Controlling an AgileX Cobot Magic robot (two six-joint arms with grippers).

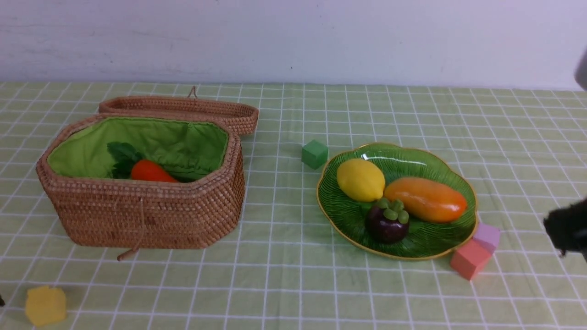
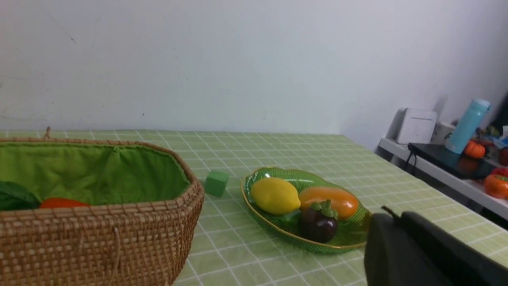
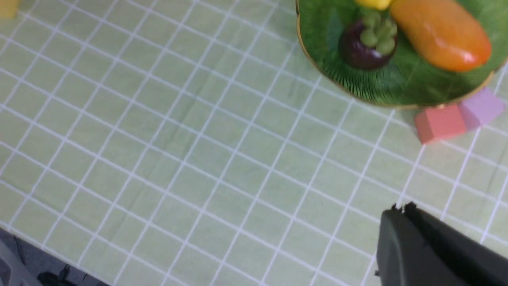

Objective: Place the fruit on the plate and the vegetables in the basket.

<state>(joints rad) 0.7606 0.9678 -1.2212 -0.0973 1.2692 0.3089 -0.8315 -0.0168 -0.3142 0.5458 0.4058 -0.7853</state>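
While both arms sit back near the frame edges, your main risks come from re-entering a scene that looks close to sorted. Left first: the basket [image 1: 142, 208] stands open with its lid [image 1: 183, 110] behind it, and only the carrot [image 1: 151, 172] shows inside; the eggplant and the pale-green piece are hidden below the wall or absent, so you cannot confirm the vegetables are all in. Reaching in blind could snag the green lining or tip the basket. The yellow cube [image 1: 45, 305] lies on the bench near the left arm's side; don't mistake it for fruit.

Moving right: the green cube [image 1: 314, 154] sits just beside the plate [image 1: 426, 245], which carries the lemon [image 1: 361, 179], mangosteen [image 1: 387, 222] and mango [image 1: 426, 199]. The red cube [image 1: 470, 259] and purple cube [image 1: 487, 236] touch the plate's rim on the side facing the right arm [image 1: 566, 229]; a low sweep there could shove them into the plate and roll the glossy fruit off.

Left jaws: only a dark body corner shows in the wrist view, nothing held that you can see, nearly shut. Right jaws: same, a dark blur well clear of the plate, touching nothing visible, shut.
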